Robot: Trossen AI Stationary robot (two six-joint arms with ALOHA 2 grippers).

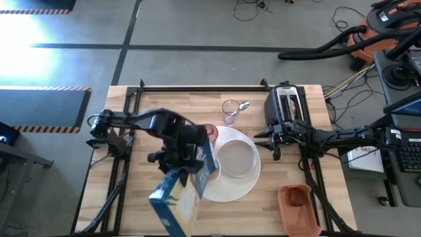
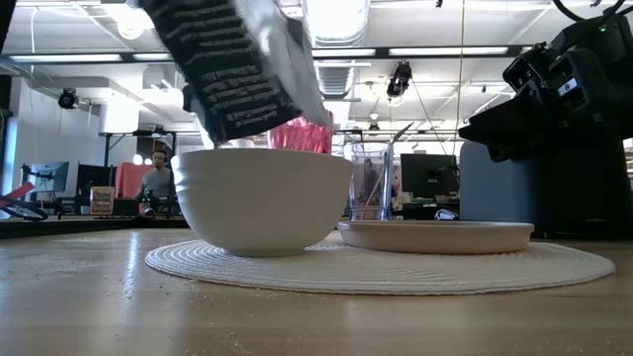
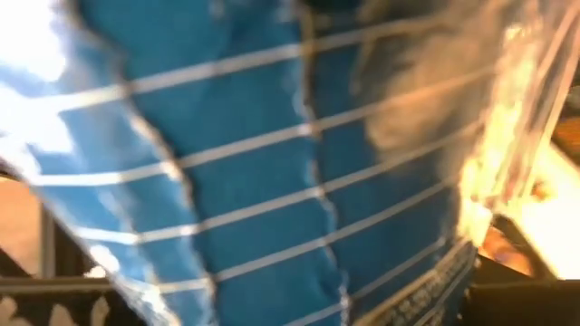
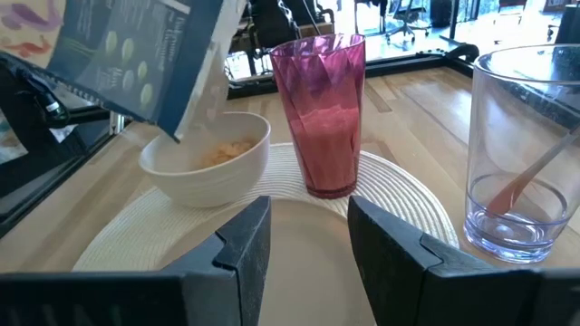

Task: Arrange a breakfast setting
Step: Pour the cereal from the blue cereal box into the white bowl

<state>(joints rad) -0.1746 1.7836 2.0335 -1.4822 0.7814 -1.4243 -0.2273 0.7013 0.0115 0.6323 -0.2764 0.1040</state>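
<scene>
The left gripper (image 1: 177, 158) grips a blue cardboard cereal box (image 1: 177, 197), tipped mouth-down over the white bowl (image 4: 207, 161) at the left edge of the round woven placemat (image 1: 230, 191) — cereal lies inside. One pink translucent cup (image 4: 323, 113) stands just behind the bowl, one clear glass (image 4: 523, 154) with a metal spoon (image 1: 242, 106) beyond the mat. The right gripper (image 4: 308, 235) hangs part-open and empty beside the mat's one pale plate (image 2: 435, 235) — near the table's right edge.

table (image 2: 99, 307): pale wood, matt, planked
placemat (image 2: 415, 267): white woven cord, ribbed
bowl (image 4: 210, 163): white ceramic, smooth and glossy
pink cup (image 4: 322, 109): translucent plastic, faceted
clear glass (image 4: 521, 145): transparent, shiny
cereal box (image 1: 179, 201): printed blue cardboard
toaster (image 1: 287, 105): black with metal sheen
</scene>
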